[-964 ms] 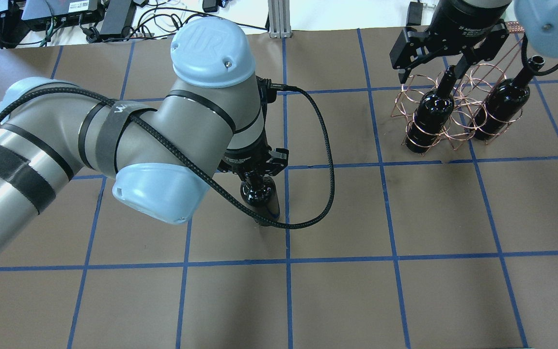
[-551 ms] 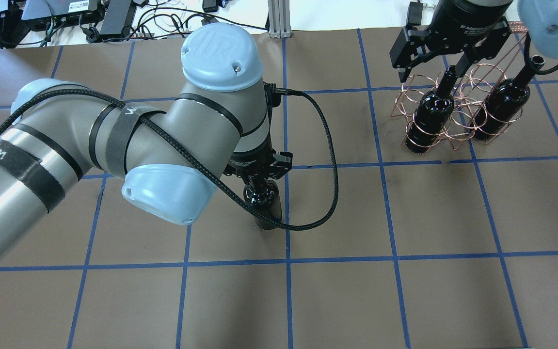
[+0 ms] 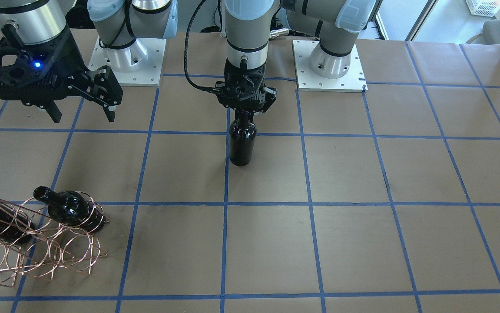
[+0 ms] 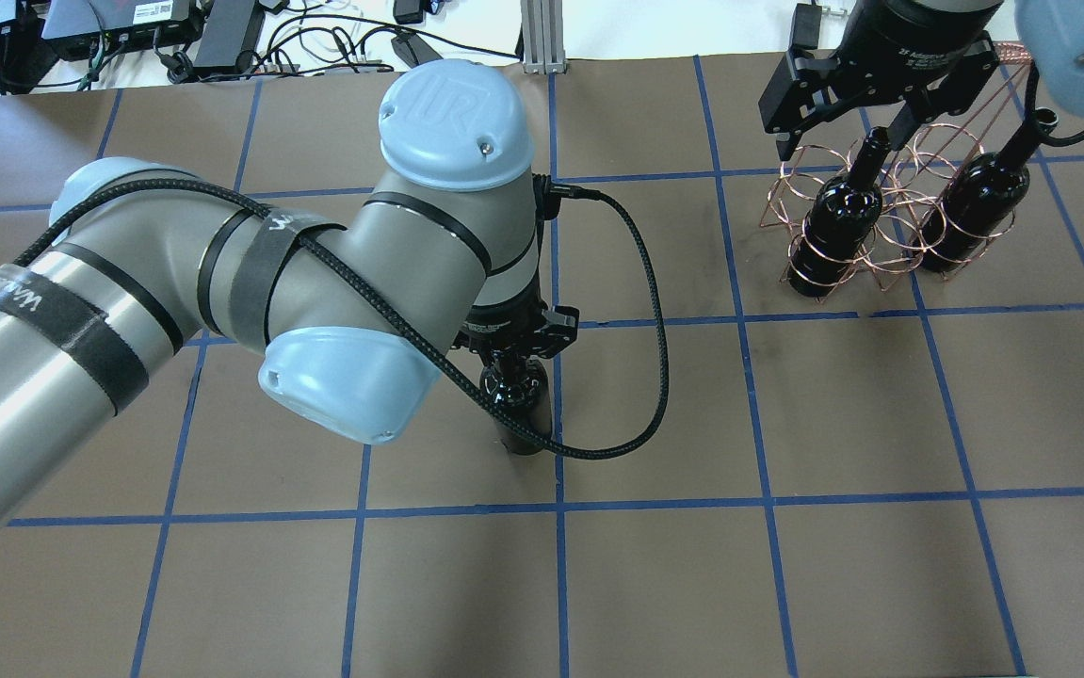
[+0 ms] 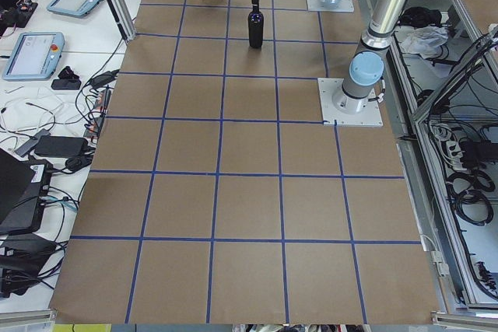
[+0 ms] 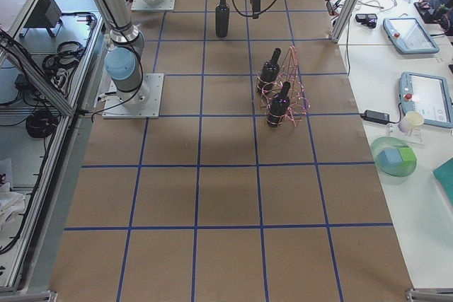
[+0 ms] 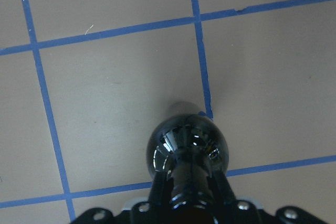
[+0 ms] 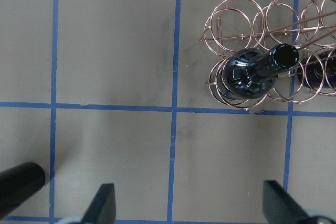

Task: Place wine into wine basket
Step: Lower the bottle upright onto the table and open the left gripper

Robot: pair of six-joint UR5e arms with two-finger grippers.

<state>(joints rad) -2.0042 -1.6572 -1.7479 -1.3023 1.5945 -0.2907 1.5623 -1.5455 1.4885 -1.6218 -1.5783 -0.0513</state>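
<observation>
The wine (image 3: 242,145) is a dark glossy bottle standing upright near the table's middle, also seen in the overhead view (image 4: 515,391) and from above in the left wrist view (image 7: 187,148). My left gripper (image 3: 244,111) (image 4: 510,350) is shut on its neck. Whether its base touches the paper I cannot tell. The copper wire wine basket (image 3: 58,252) (image 4: 881,259) (image 8: 236,11) sits at the table's far right and holds two identical bottles (image 4: 838,221) (image 4: 975,202). My right gripper (image 3: 82,115) (image 4: 838,141) (image 8: 191,205) hangs open above the basket, holding nothing.
A black cable (image 4: 645,358) loops from my left wrist beside the bottle. Two white base plates (image 3: 128,61) (image 3: 328,65) are on the robot's side. Cables and electronics (image 4: 127,28) and a metal post (image 4: 542,38) lie past the far edge.
My left arm has hardly moved, with the bottle in its grip. The right gripper has stayed open above the basket, hardly moving.
</observation>
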